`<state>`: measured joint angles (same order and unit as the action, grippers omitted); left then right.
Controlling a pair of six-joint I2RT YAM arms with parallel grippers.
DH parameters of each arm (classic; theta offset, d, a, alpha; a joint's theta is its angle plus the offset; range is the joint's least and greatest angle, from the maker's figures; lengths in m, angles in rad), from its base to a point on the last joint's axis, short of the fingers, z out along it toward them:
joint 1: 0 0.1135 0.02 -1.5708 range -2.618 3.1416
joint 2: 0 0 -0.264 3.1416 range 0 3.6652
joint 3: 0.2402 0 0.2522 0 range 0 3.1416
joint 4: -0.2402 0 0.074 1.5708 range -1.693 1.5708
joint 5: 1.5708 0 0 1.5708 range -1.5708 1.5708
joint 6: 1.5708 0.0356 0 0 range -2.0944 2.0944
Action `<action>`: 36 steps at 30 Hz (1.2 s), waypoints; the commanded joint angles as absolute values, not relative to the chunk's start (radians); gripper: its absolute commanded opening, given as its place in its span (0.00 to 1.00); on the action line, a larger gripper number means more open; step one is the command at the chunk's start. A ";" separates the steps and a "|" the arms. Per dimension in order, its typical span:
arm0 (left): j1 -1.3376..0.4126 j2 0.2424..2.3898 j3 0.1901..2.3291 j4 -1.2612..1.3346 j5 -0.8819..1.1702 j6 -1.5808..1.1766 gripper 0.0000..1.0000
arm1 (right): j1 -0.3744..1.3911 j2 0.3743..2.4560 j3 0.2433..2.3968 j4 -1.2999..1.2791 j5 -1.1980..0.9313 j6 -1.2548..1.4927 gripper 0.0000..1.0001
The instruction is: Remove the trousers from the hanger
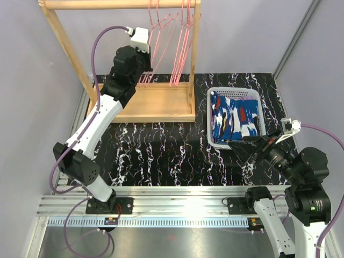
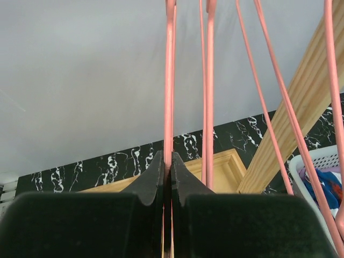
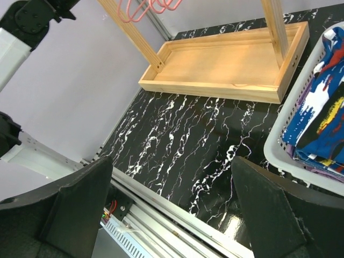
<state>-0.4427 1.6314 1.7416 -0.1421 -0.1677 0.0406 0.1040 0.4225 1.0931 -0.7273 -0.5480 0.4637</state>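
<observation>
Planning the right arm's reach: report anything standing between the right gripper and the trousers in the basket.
Only the near wall of the basket; the blue splashed trousers lie uncovered from above, the open right gripper close by.

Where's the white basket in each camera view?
Top external: white basket right of centre, beside the wooden rack base.
Left wrist: basket at the lower right edge, partly cut off.
Right wrist: basket at the right edge, cut off.
Shared landmark: the rack base, left of the basket in all three views.
</observation>
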 commanded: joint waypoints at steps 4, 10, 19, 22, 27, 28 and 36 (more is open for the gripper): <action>-0.437 1.540 1.749 -0.195 -0.179 0.005 0.35 | 0.107 0.449 1.156 -0.787 -0.490 0.391 0.99; -0.431 1.520 1.914 -0.400 -0.283 -0.023 0.99 | 0.107 0.555 1.334 -0.939 -0.227 0.241 1.00; -0.344 1.185 1.726 -0.598 -0.421 -0.185 0.99 | 0.107 0.667 1.457 -1.012 0.115 0.134 0.99; -0.334 1.080 1.671 -0.777 -0.478 -0.274 0.99 | 0.106 0.686 1.522 -1.060 0.163 0.132 0.99; -0.334 0.873 1.499 -1.003 -0.555 -0.382 0.99 | 0.117 0.629 1.562 -1.127 0.144 0.132 0.99; -0.334 0.777 1.474 -1.044 -0.551 -0.380 0.99 | 0.129 0.621 1.563 -1.138 0.141 0.133 1.00; -0.334 0.532 1.390 -1.297 -0.557 -0.353 0.99 | 0.274 0.534 1.525 -1.268 0.248 0.130 1.00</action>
